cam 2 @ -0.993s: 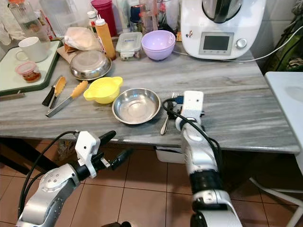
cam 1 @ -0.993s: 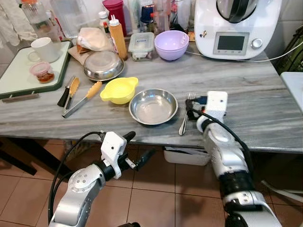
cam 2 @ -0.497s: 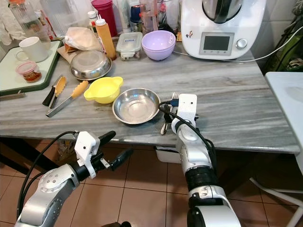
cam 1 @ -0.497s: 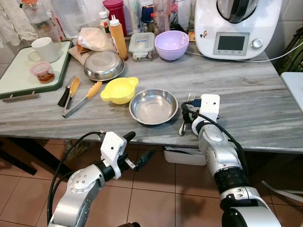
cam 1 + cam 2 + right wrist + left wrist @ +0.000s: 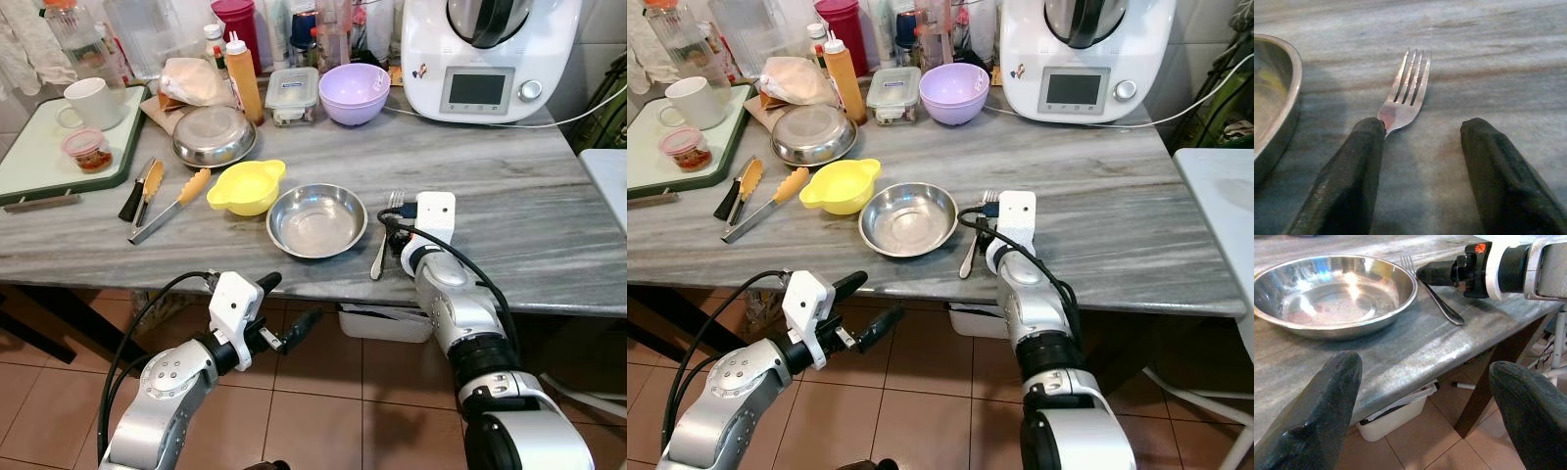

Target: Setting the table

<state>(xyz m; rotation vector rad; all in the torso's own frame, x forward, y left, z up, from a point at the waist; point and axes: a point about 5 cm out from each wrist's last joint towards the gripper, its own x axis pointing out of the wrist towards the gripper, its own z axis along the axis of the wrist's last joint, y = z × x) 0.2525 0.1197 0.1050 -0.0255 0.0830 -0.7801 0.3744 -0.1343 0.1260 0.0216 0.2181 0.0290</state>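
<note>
A steel bowl (image 5: 316, 220) sits near the front edge of the grey marble table (image 5: 549, 225). Just right of it a metal fork (image 5: 380, 257) lies flat, with its tines (image 5: 1410, 81) pointing away from me. My right gripper (image 5: 395, 231) hovers low over the fork, open. In the right wrist view one of its fingers (image 5: 1347, 176) covers the fork's neck and the other stands apart to the side. My left gripper (image 5: 292, 299) is open in front of the table edge with nothing between its fingers. The left wrist view looks along it at the bowl (image 5: 1332, 293) and the fork (image 5: 1437, 301).
A yellow bowl (image 5: 246, 186) and tongs (image 5: 168, 206) lie left of the steel bowl. Further back stand a second steel bowl (image 5: 215, 135), a purple bowl (image 5: 355, 92), a white kitchen machine (image 5: 485, 54) and a green-rimmed tray (image 5: 39, 157) with a mug (image 5: 93, 101).
My right gripper has drawn a little left and back toward the fork. The left arm, bowl and fork have stayed put.
</note>
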